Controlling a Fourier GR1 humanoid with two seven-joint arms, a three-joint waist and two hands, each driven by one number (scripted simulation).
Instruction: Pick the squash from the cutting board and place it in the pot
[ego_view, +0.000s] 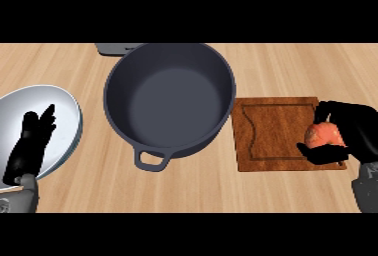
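Right robot hand (341, 135) curls round the orange, rounded squash (324, 136) at three o'clock; it may clip the dark oval cast-iron pot (170, 97)'s rim.

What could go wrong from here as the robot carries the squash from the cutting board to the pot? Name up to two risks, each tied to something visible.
1. The right hand curls round the squash at the cutting board's right edge; the pot lies left of the board, so the squash might slip on the way.
2. The pot's near wall could catch a low carry.
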